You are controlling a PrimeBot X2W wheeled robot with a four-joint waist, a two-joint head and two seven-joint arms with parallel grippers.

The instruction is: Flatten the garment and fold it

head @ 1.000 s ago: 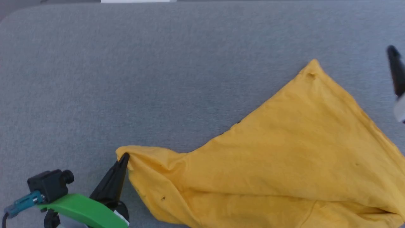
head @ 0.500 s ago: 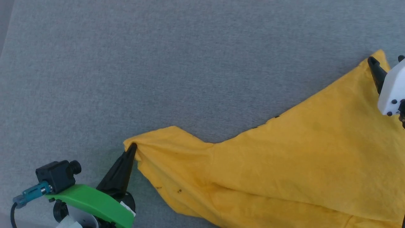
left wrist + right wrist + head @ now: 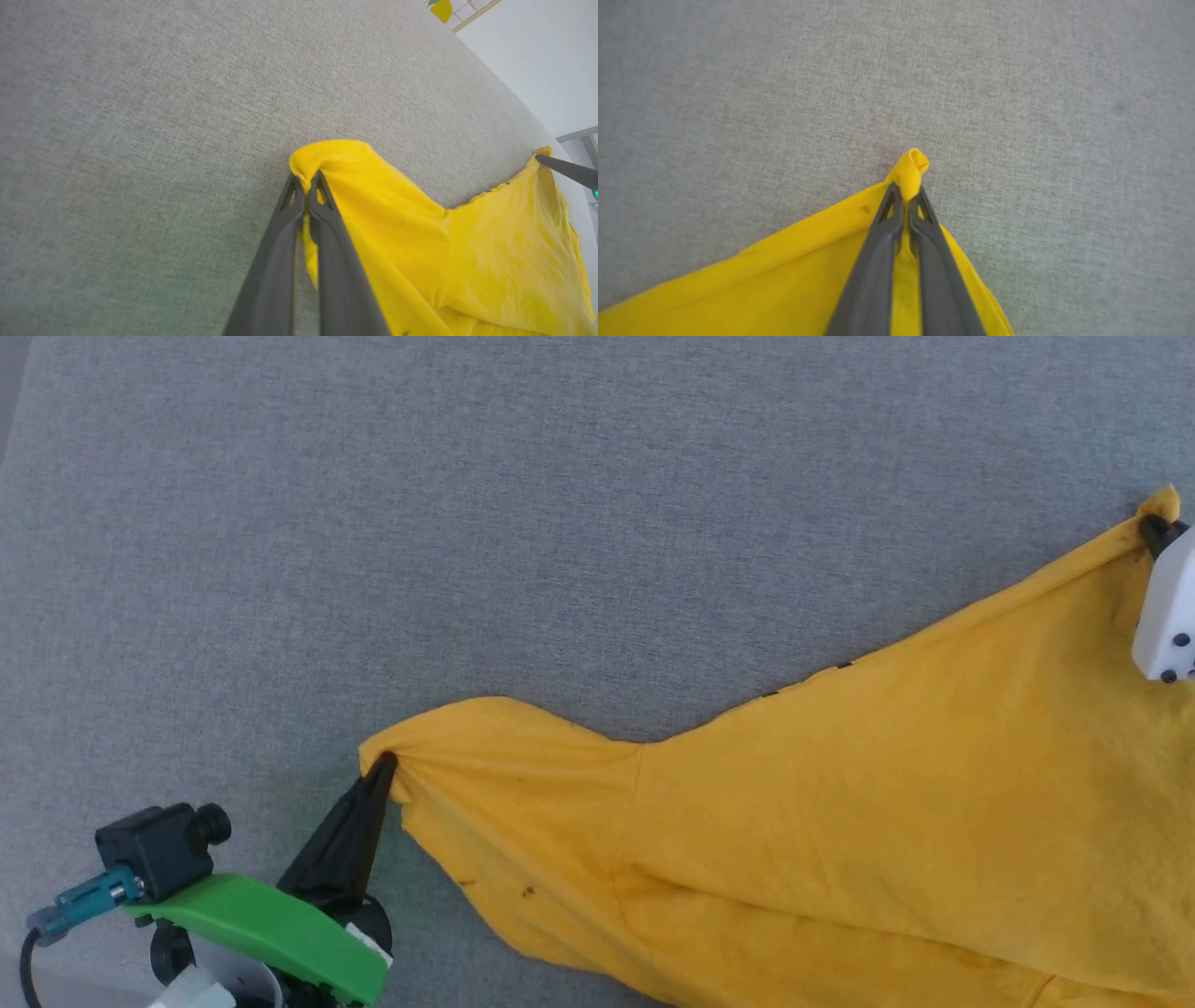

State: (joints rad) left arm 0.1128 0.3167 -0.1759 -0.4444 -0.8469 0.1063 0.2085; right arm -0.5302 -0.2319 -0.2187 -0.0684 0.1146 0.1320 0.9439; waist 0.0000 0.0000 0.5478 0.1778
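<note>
The right gripper (image 3: 906, 196), wide open a second ago, is being held shut on a corner of the garment (image 3: 840, 821) well away from the left gripper (image 3: 383, 767), which is being kept clamped on another corner. With both ends pinched, flattening is judged ready to begin. The garment is lying on the table (image 3: 560, 523), its long axis being stretched from the left gripper toward the far-right corner.

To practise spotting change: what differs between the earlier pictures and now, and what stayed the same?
The right tool reached a corner of the garment and shut on it. The left tool stayed shut on its other corner; the garment still lies on the grey surface.
</note>
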